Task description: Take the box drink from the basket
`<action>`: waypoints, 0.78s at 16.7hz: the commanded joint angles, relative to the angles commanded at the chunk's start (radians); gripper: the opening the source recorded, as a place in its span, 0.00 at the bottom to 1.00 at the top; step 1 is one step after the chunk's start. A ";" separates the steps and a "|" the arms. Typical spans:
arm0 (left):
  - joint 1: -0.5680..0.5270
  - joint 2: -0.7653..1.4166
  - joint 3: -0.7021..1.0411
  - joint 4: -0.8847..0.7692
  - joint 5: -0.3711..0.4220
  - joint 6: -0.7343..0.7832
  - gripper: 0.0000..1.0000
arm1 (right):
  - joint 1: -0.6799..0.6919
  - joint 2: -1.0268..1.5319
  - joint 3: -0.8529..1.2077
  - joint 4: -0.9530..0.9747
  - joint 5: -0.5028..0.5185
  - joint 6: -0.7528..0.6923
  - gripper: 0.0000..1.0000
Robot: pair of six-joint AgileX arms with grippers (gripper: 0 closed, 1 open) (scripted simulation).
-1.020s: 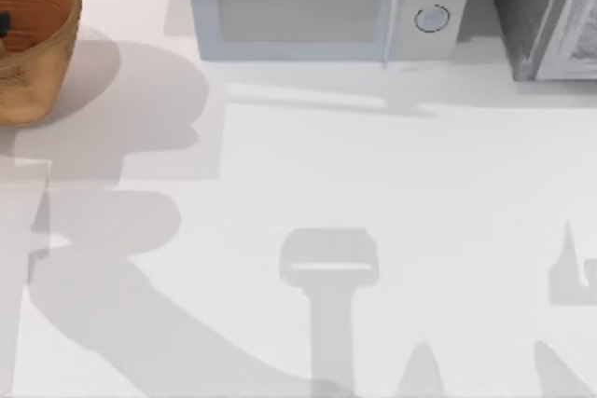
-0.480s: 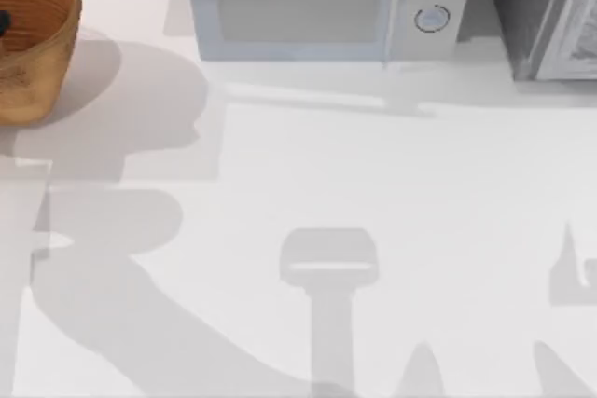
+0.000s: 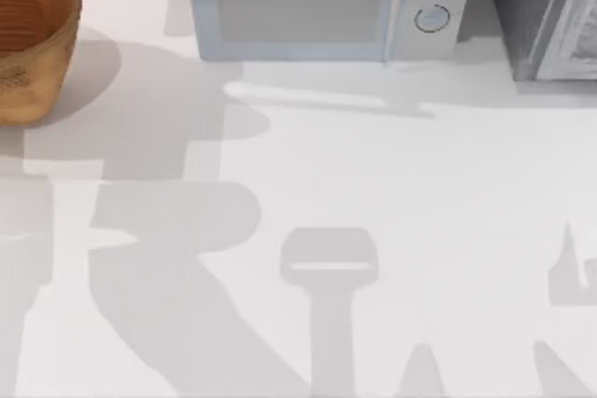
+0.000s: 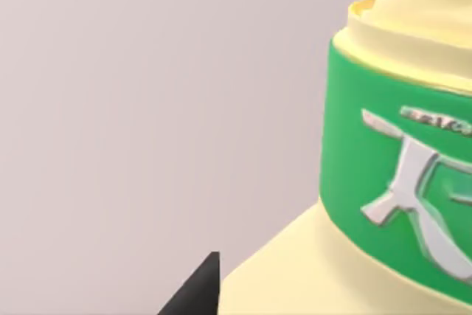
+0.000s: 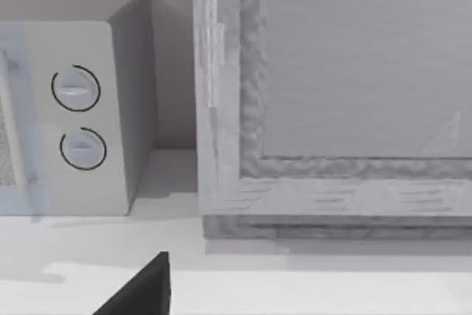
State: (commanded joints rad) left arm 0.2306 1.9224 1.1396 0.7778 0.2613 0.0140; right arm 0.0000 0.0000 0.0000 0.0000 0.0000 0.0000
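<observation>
White table (image 3: pixel 401 184), microwave (image 3: pixel 322 2) behind, basket (image 3: pixel 33 39) far-left corner

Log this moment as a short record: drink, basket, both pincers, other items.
box drink: close in front of the left wrist camera, pale yellow body with green band
basket: at the table's far left edge in the top view
left pincer: dark fingertip beside the drink; grip cannot be told
right pincer: facing the microwave and a grey cabinet
table: white

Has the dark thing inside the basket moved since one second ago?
Yes. Inside the basket, beside the microwave, the dark shape at the top view's left edge is gone. The left wrist view shows the box drink close up.
</observation>
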 joint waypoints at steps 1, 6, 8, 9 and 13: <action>0.000 -0.025 0.020 -0.043 0.000 0.001 0.00 | 0.000 0.000 0.000 0.000 0.000 0.000 1.00; 0.000 -0.121 0.100 -0.209 -0.002 0.002 0.00 | 0.000 0.000 0.000 0.000 0.000 0.000 1.00; 0.000 -0.136 0.112 -0.235 -0.002 0.002 0.00 | 0.000 0.000 0.000 0.000 0.000 0.000 1.00; 0.000 -0.137 0.113 -0.236 -0.002 0.002 0.00 | 0.000 0.000 0.000 0.000 0.000 0.000 1.00; 0.001 -0.134 0.109 -0.234 -0.003 0.004 0.00 | 0.000 0.000 0.000 0.000 0.000 0.000 1.00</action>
State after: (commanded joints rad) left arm 0.2313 1.7889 1.2491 0.5435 0.2584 0.0182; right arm 0.0000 0.0000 0.0000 0.0000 0.0000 0.0000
